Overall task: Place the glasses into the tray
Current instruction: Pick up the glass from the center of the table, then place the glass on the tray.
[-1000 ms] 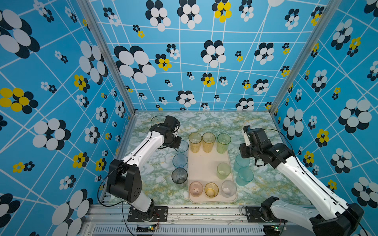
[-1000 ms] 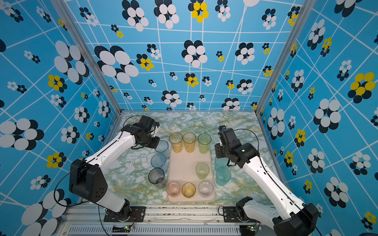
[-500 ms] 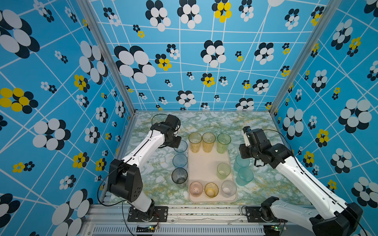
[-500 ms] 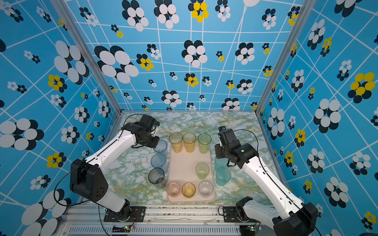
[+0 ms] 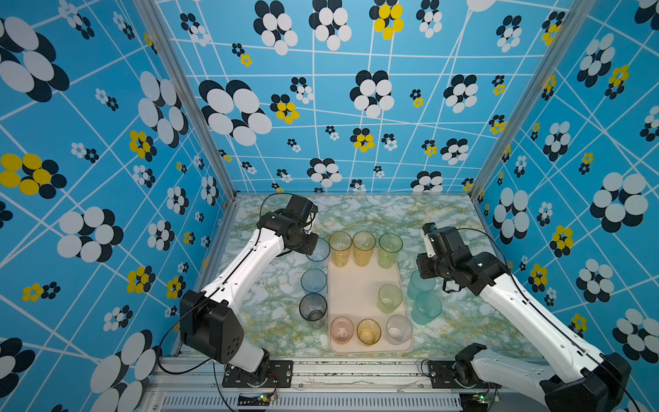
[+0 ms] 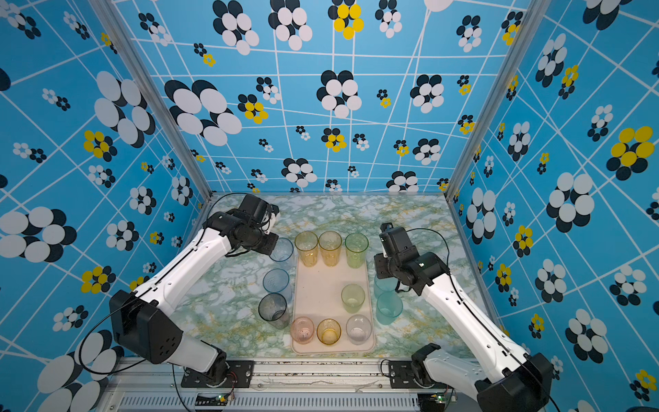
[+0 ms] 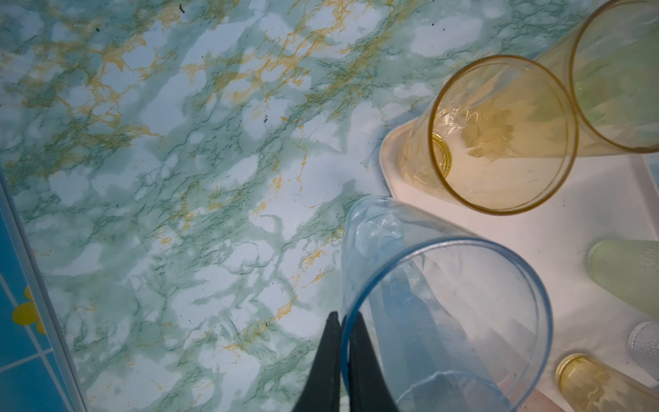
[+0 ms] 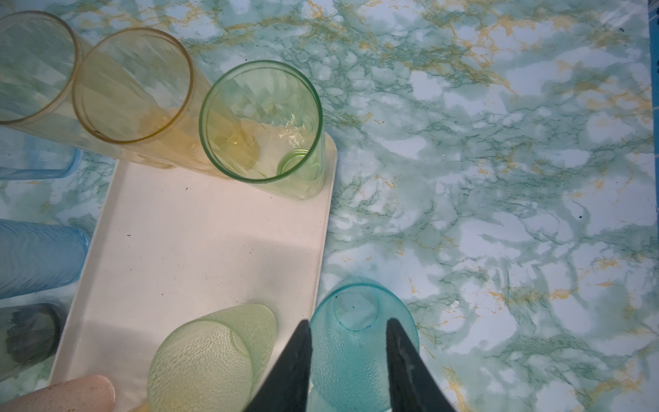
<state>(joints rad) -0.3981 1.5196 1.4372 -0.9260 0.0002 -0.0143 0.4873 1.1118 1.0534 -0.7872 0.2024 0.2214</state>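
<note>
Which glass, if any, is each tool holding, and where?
Left tool pinches the tall blue glass by its rim. Right tool hangs part open over the farther teal glass, not gripping it.

No text, label, brand, number or sign can be read in any view. Nothing legible stands on the glasses [image 5: 363, 248], the tray [image 5: 356, 285] or the marbled surface [image 5: 392, 217]. A tiny pale mark [image 5: 272, 216] sits on the black housing of the left arm [image 5: 249, 264], beyond the tray's far-left corner. It is too small to make out.
</note>
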